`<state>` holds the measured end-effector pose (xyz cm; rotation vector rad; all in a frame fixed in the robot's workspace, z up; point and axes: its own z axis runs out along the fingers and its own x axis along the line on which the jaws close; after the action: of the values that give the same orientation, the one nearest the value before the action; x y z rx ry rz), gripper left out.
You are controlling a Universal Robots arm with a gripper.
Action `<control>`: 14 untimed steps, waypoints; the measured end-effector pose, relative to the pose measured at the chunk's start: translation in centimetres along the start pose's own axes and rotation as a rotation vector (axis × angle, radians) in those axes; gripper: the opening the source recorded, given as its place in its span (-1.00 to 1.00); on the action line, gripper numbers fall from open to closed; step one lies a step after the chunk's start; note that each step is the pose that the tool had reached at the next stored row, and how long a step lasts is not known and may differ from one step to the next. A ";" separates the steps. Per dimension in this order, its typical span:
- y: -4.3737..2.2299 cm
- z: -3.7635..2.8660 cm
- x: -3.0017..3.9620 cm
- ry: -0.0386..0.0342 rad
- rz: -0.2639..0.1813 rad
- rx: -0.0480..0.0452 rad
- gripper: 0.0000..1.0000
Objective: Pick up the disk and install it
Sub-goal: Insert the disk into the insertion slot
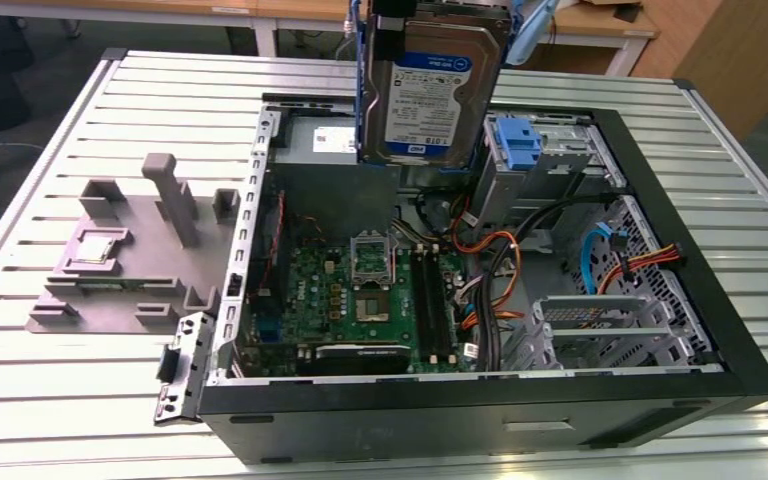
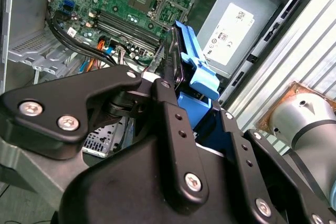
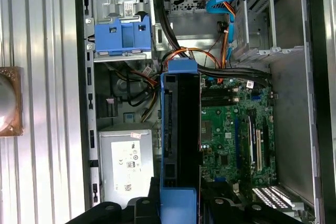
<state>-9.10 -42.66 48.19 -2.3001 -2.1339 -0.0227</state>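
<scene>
We identify a matte black gripper (image 2: 191, 98) built from flat linkage bars (image 2: 79, 103) with rounded ends, fastened by silver round-head screws (image 2: 192, 182). Its fingers (image 2: 170, 119) are narrow black bars with small holes. The arm (image 2: 307, 121) is a smooth silver-grey tube.

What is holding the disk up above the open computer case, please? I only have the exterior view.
Observer: The gripper is; in the second wrist view its black fingers are clamped on either side of the disk.
Operator: Thank you. What lies below the disk?
Observer: In the first wrist view, looking down along its thin edge, the disk lines up between the grey power supply and the green motherboard.
Operator: And is the blue caddy near it?
Observer: The caddy is fitted to the disk, held up together with it.
</scene>
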 end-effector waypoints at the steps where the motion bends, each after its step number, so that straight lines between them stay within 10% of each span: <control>1: 0.00 0.00 0.00 -0.0001 0.000 0.0001 -0.27; 6: 0.01 0.00 -0.06 -0.0001 0.000 0.0001 -0.27; 7: 0.11 0.11 -1.40 -0.0058 0.000 -0.0004 -0.27; 9: 0.11 0.12 -1.49 -0.0070 0.000 -0.0005 -0.27; 10: 0.22 0.26 -2.88 -0.0280 0.000 -0.0021 -0.27; 14: 0.24 0.29 -3.14 -0.0317 0.000 -0.0024 -0.27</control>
<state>-9.10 -45.80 47.86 -2.3171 -2.1499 0.0113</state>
